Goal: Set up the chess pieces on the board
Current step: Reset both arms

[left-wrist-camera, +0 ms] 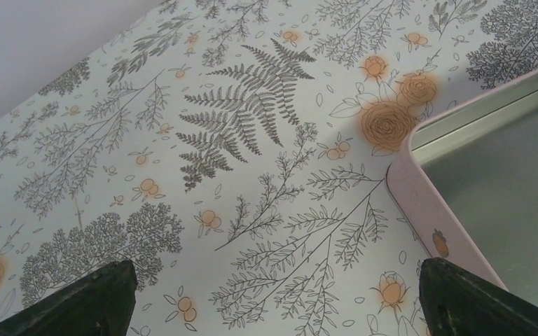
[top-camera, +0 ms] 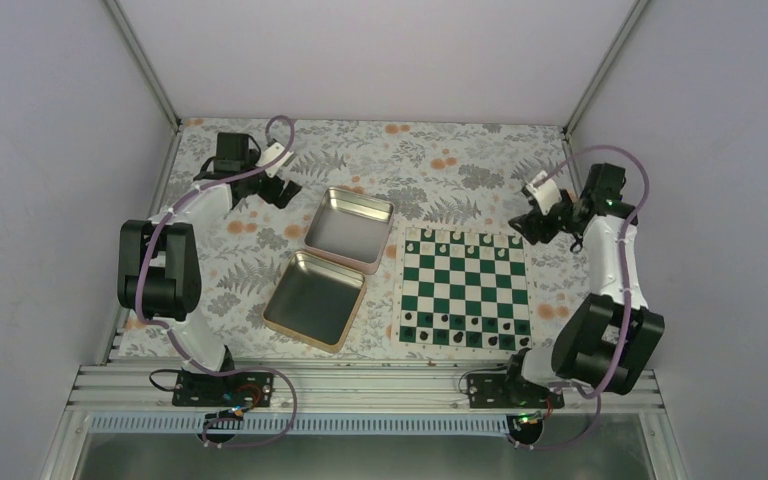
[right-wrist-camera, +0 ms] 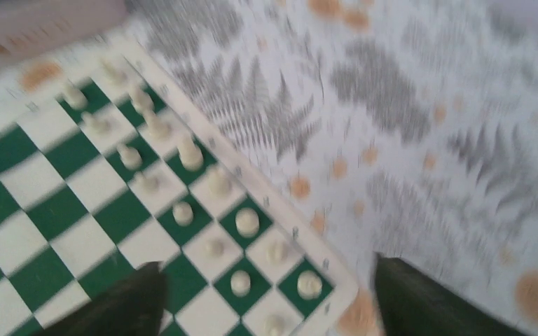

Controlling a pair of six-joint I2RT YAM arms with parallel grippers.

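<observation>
The green-and-white board (top-camera: pixel 465 287) lies at the right of the table. Cream-white chess pieces (top-camera: pixel 460 242) stand in its two far rows; small dark pieces fill the two near rows. In the blurred right wrist view the cream pieces (right-wrist-camera: pixel 182 157) stand near the board's corner (right-wrist-camera: pixel 329 294). My right gripper (top-camera: pixel 526 223) hovers open and empty over the board's far right corner; it also shows in the right wrist view (right-wrist-camera: pixel 266 304). My left gripper (top-camera: pixel 282 190) is open and empty at the far left beside the tin, over bare cloth in the left wrist view (left-wrist-camera: pixel 273 301).
A silver hinged tin lies open left of the board, lid (top-camera: pixel 350 228) at the far side and base (top-camera: pixel 315 300) nearer; its pink rim (left-wrist-camera: pixel 420 203) shows in the left wrist view. A floral cloth (top-camera: pixel 430 160) covers the table. White walls enclose three sides.
</observation>
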